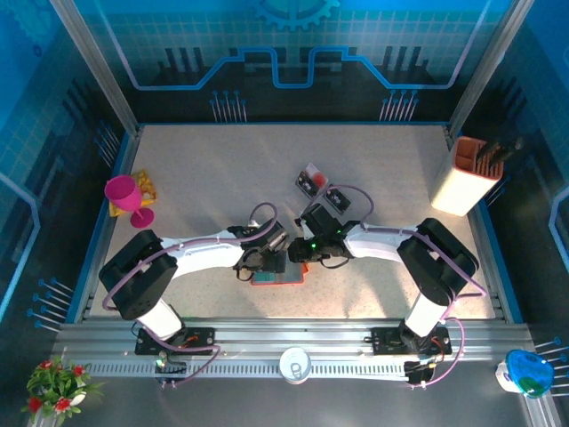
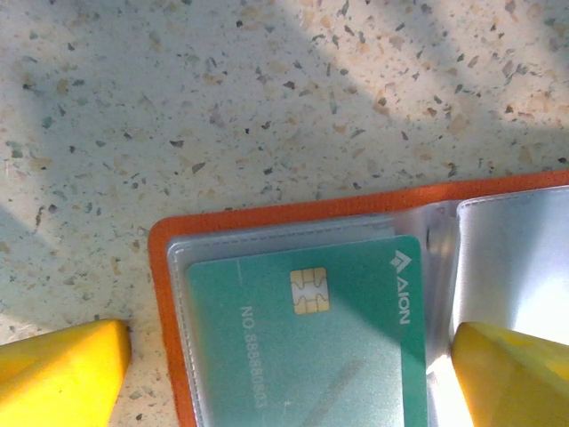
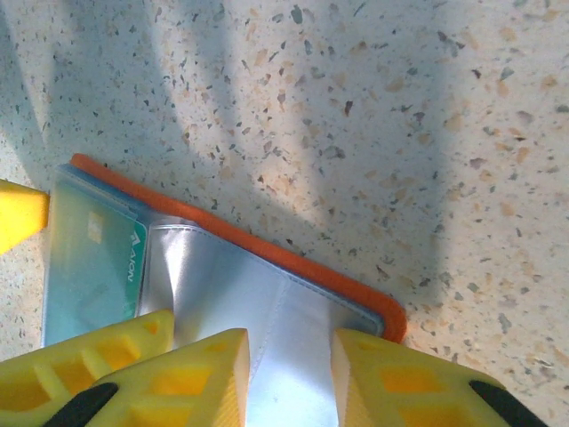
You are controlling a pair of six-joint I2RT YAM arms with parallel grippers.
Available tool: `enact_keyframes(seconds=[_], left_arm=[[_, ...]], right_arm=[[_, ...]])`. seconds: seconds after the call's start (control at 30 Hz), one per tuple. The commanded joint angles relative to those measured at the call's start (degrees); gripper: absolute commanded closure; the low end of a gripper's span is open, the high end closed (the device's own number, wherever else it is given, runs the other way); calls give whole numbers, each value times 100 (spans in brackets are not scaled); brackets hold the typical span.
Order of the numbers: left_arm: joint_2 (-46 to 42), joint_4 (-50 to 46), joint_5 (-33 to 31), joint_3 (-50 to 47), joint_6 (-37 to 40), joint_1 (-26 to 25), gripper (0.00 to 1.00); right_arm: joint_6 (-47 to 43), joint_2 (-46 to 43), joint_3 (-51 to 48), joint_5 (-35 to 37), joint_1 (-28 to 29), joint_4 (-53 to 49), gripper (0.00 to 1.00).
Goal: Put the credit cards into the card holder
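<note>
Matt orange card holder [image 2: 161,267] has glossy clear plastic sleeves [image 3: 231,294].

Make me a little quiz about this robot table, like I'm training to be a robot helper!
1. True or false: the teal card is tucked in a clear pocket of the open orange card holder.
2. Pick one: the pink cup stands on which side of the table in the top view? A) left B) right C) middle
3. Fill in: the left gripper has fingers coloured ____.

Key: 1 true. 2 A. 3 yellow.
</note>
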Motion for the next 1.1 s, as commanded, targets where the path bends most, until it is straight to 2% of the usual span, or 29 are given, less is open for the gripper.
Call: enact_keyframes(seconds=[0.0, 0.2, 0.33, 0.57, 0.73, 1.07], left_arm=[[-93, -48, -53, -187, 39, -33, 6], [-141, -32, -58, -205, 39, -33, 5], [-178, -13, -56, -206, 48, -34, 4], [-367, -59, -94, -207, 39, -31, 3], [-905, -287, -321, -57, 65, -11, 1], [-2141, -516, -349, -222, 74, 602, 1]], right_arm=[[100, 68, -61, -155, 39, 63, 71], [204, 163, -23, -532, 37, 287, 82], [289, 300, -1, -882, 19, 472, 82], [438, 243, -28, -1070, 3, 635, 81], [452, 17, 95, -1138, 39, 495, 76], [502, 122, 629, -1151, 398, 203, 71]])
